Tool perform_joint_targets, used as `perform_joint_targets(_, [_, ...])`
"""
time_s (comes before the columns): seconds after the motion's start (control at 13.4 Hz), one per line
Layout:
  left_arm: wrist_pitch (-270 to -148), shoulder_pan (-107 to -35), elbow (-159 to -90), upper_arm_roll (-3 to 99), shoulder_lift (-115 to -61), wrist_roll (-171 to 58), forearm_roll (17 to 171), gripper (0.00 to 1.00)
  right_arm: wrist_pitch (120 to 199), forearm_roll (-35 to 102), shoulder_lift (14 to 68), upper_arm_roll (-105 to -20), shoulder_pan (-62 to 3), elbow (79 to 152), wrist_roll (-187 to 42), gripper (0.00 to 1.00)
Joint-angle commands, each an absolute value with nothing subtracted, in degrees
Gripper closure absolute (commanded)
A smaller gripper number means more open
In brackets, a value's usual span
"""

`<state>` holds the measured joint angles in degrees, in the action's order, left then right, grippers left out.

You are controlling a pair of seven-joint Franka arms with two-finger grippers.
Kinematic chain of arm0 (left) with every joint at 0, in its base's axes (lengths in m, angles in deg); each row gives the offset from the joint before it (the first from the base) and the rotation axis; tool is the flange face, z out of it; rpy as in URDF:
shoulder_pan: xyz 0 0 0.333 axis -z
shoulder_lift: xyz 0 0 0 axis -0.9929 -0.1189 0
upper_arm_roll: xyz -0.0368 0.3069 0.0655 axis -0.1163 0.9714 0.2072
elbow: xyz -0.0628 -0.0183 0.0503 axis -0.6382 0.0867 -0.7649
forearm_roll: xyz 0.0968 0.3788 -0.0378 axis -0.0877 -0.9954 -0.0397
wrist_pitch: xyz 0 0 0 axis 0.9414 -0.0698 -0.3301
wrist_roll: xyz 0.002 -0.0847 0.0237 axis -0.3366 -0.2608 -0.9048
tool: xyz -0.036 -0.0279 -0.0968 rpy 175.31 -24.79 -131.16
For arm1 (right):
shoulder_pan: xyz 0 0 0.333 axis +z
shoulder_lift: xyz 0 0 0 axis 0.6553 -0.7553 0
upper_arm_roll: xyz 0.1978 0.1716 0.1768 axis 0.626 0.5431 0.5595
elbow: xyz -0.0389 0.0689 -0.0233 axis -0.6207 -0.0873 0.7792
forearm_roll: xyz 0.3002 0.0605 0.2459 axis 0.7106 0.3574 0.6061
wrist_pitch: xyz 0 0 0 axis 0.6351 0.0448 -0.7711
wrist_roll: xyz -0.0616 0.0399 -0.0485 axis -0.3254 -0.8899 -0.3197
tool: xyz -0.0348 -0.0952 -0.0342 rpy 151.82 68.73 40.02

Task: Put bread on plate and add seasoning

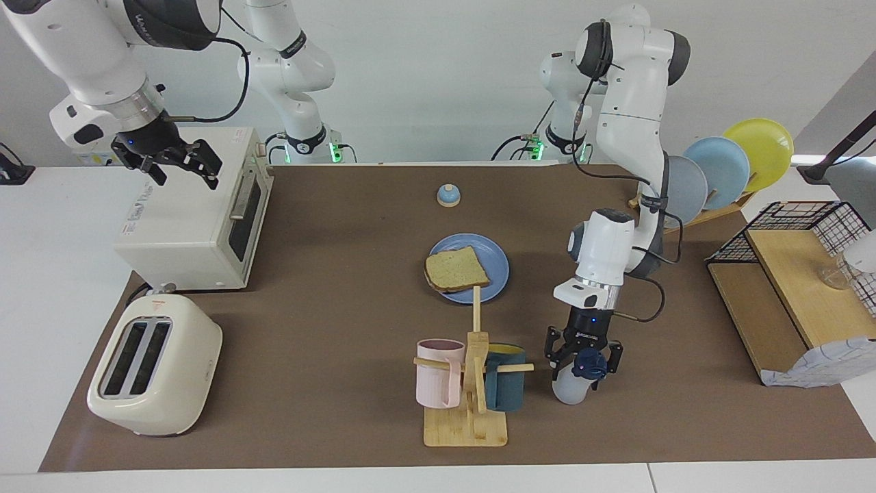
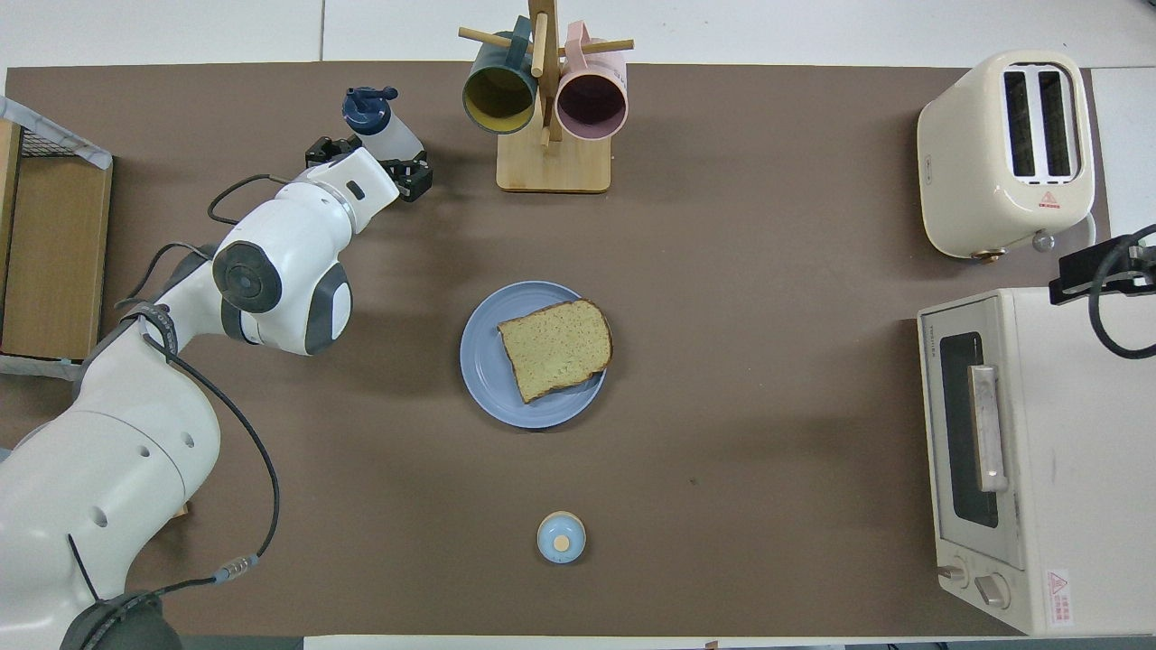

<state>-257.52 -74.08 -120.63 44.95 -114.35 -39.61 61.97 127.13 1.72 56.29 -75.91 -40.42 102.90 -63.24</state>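
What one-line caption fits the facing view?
Left gripper open around the upright white navy-capped seasoning bottle; tan bread slice on round blue plate; right gripper waits over the toaster oven.

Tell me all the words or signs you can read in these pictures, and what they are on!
No word here can be read for sure.
Toaster: a red triangle warning sign with tiny print under it, too small to read.
Toaster oven: print on the top, away from the door, and a red-and-white sticker by the knobs, both too small.
Right arm: dark letters on the upper joint, cut off and unclear.
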Motion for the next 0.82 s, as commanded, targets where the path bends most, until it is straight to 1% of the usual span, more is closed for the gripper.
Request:
perform_joint_targets(0.0, [-257.10,-76.04,-123.59,44.49,-112.59,-39.46,61.07,0.00,128.23,1.47,57.65,-75.96,-40.59,104.56,-64.18,0.00])
perform_joint_targets(0.22, [-256.57,-77.72,-128.16,44.49,-108.90,-39.37,61.07,0.00,128.23,1.47,57.65,-75.96,-40.59,104.56,-64.18,0.00])
perform_joint_targets(0.37, [-253.52,-78.16,-131.94,44.49,-104.00,-39.29,61.07,0.00,128.23,1.47,57.65,-75.96,-40.59,104.56,-64.18,0.00])
perform_joint_targets(0.52, [-243.71,-78.51,-133.09,44.49,-98.46,-38.76,61.07,0.00,128.23,1.47,57.65,-75.96,-40.59,104.56,-64.18,0.00])
perform_joint_targets(0.74, [-227.89,-77.81,-133.10,44.14,-91.08,-38.76,61.07,0.00,128.23,1.47,57.65,-75.96,-40.59,104.56,-64.18,0.00])
